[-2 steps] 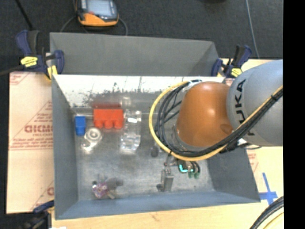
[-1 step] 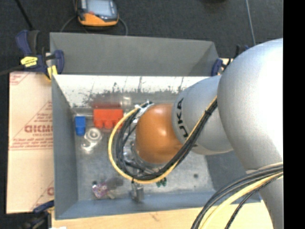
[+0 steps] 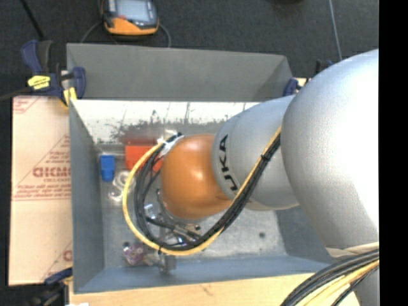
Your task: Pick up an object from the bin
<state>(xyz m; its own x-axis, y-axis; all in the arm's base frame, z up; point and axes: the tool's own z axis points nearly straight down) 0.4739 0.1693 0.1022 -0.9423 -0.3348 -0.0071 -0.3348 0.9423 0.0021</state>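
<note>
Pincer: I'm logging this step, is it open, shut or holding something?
Pincer: cannot be told; it sits beneath the orange wrist cover and cables.

The grey metal bin (image 3: 86, 171) has a dull, matt finish. Its floor is paler at the far end, where it is speckled and scratched with dark marks. The arm's silver-grey shell (image 3: 331, 145) looks smooth, with a soft satin sheen. The rounded orange cover (image 3: 188, 177) at its wrist is smooth and glossy, like moulded plastic. The yellow and black cables (image 3: 134, 190) looped about it have smooth, rubbery-looking sheaths. The small blue block (image 3: 106, 166) and the orange-red block (image 3: 136, 155) look like matt plastic, and the clear, colourless piece (image 3: 118, 185) like glossy plastic. The small purplish thing (image 3: 134, 254) has a mottled, glinting surface of unclear material.
</note>
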